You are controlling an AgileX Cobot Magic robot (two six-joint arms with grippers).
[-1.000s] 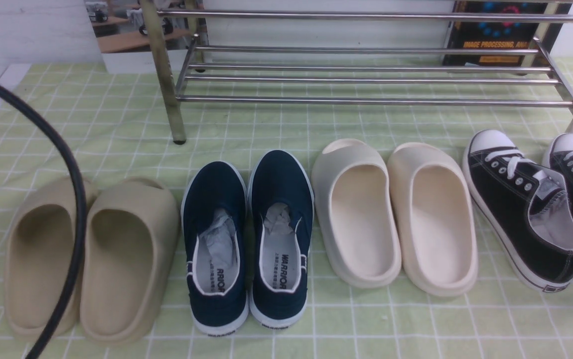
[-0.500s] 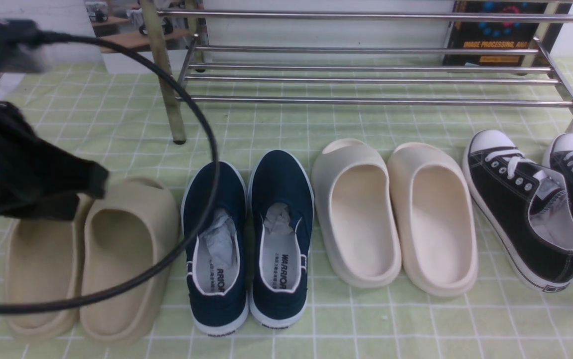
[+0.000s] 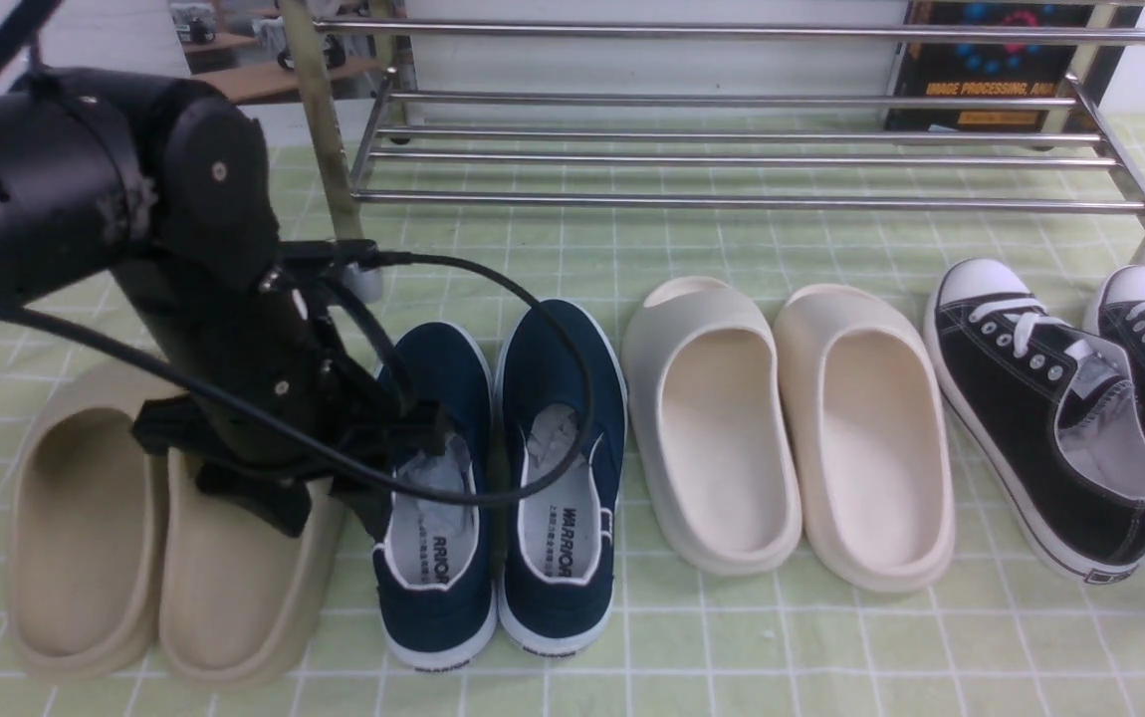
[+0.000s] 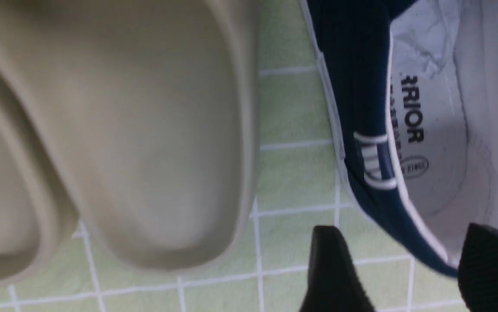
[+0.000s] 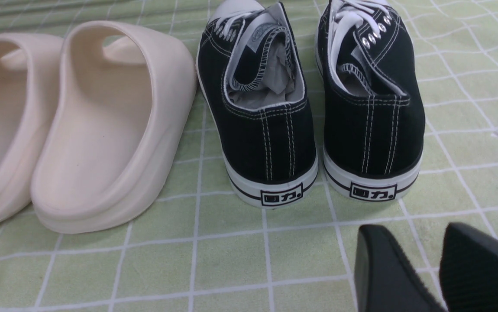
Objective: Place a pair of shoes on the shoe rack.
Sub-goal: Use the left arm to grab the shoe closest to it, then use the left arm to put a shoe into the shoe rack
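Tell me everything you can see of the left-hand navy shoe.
The left navy shoe is a slip-on: dark blue fabric-looking upper, white rubbery sole edge, white lining, white insole with black print, a striped tab on its side. Crumpled paper fills the toe. It stands flat on the green checked cloth, toe toward the rack, close beside its twin, apart from the beige slipper. The open left gripper hangs over its outer wall; contact is unclear.

Front: looking forward and down over green checked surface (image 3: 732, 637) toward chrome-barred shoe rack (image 3: 732, 201). Left wrist: close above navy-blue canvas slip-on (image 4: 353, 86). Right wrist: low behind black lace-up sneakers (image 5: 266, 130). Both shared with front.
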